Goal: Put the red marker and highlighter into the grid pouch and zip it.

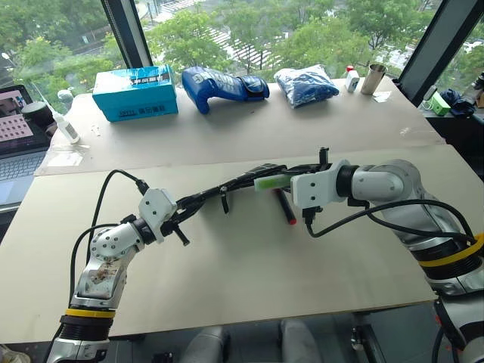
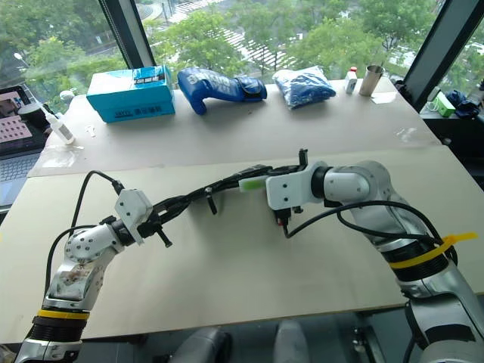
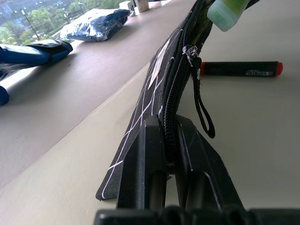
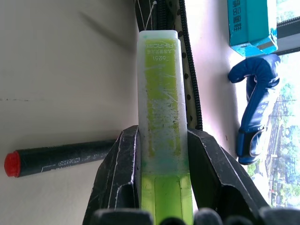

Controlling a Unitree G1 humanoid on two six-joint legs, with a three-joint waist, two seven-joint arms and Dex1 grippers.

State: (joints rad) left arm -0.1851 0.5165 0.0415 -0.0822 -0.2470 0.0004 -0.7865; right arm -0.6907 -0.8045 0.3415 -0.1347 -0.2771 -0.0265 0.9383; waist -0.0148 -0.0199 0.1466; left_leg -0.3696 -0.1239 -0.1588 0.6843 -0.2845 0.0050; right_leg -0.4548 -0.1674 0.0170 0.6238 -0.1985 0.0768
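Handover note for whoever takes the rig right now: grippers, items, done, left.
Left gripper: shut on the grid pouch, held up off the table by one end.
Right gripper: shut on the highlighter, its tip at the pouch's zip edge.
Red marker: lying on the table beside the pouch.
Done: nothing inside yet.
Left: insert highlighter, then marker, zip shut.

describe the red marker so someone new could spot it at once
On the pale table, look just under the right gripper. The red marker lies flat there: slim, black-barrelled, red-ended, unlike the stubby green highlighter held above it.
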